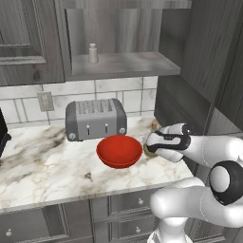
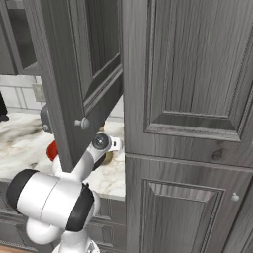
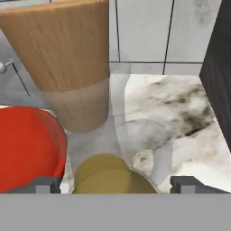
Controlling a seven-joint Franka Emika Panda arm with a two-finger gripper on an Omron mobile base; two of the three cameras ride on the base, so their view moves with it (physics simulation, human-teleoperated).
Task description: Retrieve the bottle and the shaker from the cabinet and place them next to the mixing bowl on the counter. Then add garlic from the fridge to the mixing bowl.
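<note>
The bottle [image 3: 76, 67] stands upright on the counter [image 1: 42, 166], just right of the red mixing bowl [image 1: 119, 151]. In the hand view its orange-brown stopper and clear neck loom close, and its amber body sits low between my fingertips [image 3: 45, 184]. My gripper [image 3: 116, 184] is open, with a gap between each finger and the bottle's body. From the left base view, the gripper [image 1: 149, 146] sits low beside the bowl, and the bottle's stopper [image 1: 154, 125] pokes up behind it. The shaker [image 1: 93, 53] stands on the shelf of the cabinet [image 1: 123, 64]. The garlic and the fridge are out of view.
A grey toaster [image 1: 96, 118] stands behind the bowl against the tiled wall. A dark cabinet side [image 1: 190, 95] closes off the counter's right end. In the right base view an open cabinet door [image 2: 84, 74] hangs above my arm, beside tall panelled doors [image 2: 188, 123].
</note>
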